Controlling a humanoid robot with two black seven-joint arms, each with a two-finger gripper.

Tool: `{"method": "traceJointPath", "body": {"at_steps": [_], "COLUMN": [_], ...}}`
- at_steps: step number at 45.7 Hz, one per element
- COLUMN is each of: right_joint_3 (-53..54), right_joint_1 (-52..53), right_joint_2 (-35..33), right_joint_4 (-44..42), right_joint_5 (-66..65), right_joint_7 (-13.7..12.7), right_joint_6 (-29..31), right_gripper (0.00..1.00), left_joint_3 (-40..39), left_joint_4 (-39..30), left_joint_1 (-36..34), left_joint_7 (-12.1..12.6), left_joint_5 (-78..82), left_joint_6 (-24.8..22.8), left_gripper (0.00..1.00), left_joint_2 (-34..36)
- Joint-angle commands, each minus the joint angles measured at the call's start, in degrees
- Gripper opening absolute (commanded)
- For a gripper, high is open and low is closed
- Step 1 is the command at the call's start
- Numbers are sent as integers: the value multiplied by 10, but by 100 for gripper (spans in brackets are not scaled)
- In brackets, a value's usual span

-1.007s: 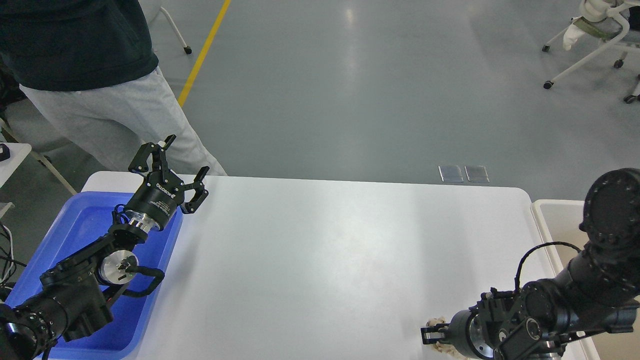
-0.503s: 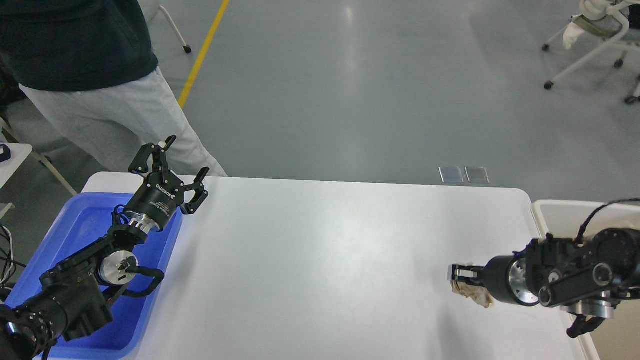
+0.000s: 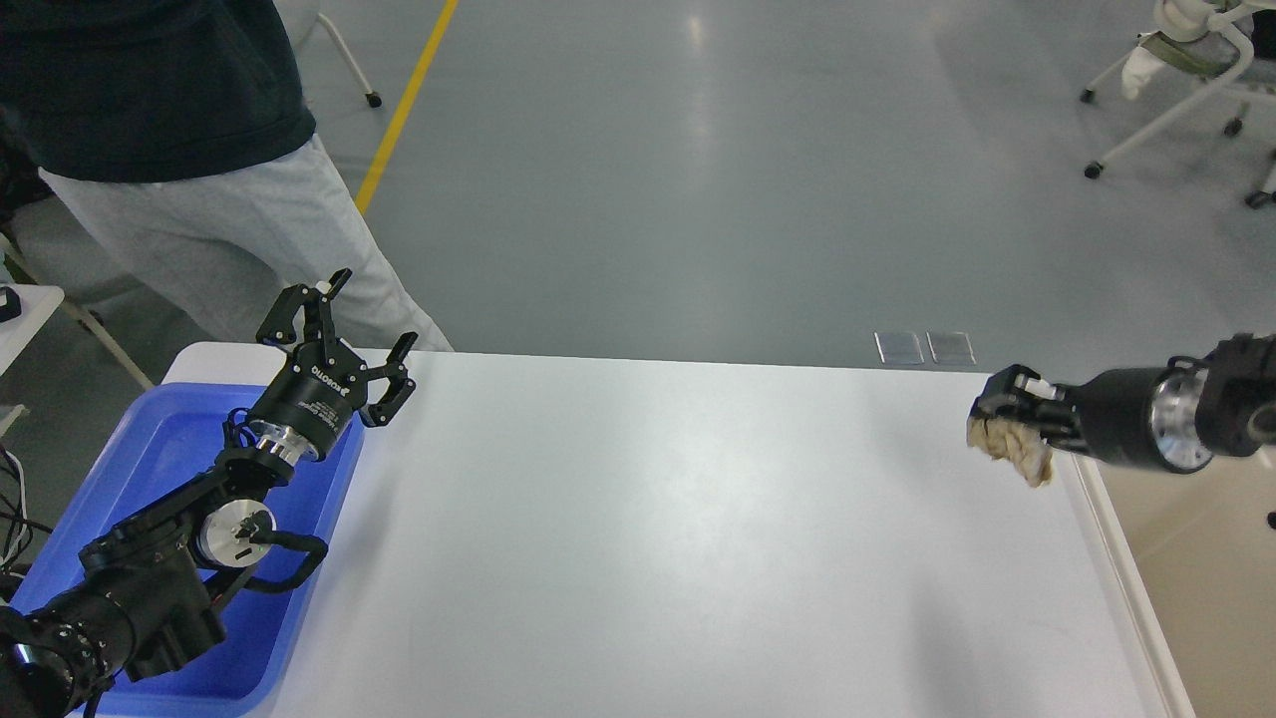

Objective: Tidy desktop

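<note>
Over at the left edge sits the blue tray (image 3: 150,469), and above its far side the left gripper (image 3: 344,329) hangs with fingers spread wide, nothing in them. Behind that corner stands a person (image 3: 189,150) in grey trousers. Across the middle, the desktop (image 3: 638,538) runs broad, white and bare-looking. Now the far right corner: the right gripper (image 3: 1007,414) is clamped on a crumpled beige wad (image 3: 1012,444), lifted clear of the surface, with the off-white bin (image 3: 1186,558) just beyond the right edge. That wad looks light, soft and squashy, likely paper; a pinch through its bulk should hold, though loose folds could slip.
</note>
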Motion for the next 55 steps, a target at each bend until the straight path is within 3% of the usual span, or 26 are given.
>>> {"method": "traceJointPath", "body": {"at_steps": [1,15,22,31,40,48,55], "right_joint_3": [36,115,164,229,385,477,541], "right_joint_1": [-26,-225,-345,-480,-595,-646,-666], "right_joint_2": [-84,-28,36,129,201,269,285], "right_joint_4": [-138,-353,-453,-570,-658,-734,-749], "right_joint_5": [44,192,264,333,327,326,325], "right_joint_7": [-1,-8,-18,-49,-94,-128,-149], "right_joint_6": [80,59,3,-60,-116,-133,-137], "right_gripper": [0,0,0,0,0,0,0], "left_joint_3": [0,0,0,0,0,0,0], "left_joint_4": [0,0,0,0,0,0,0], "left_joint_1": [0,0,0,0,0,0,0], "left_joint_7": [0,0,0,0,0,0,0], "left_joint_5": [0,0,0,0,0,0,0], "left_joint_6": [0,0,0,0,0,0,0], "left_gripper": [100,100,100,100,100,100,100], "left_joint_2": [0,0,0,0,0,0,0]}}
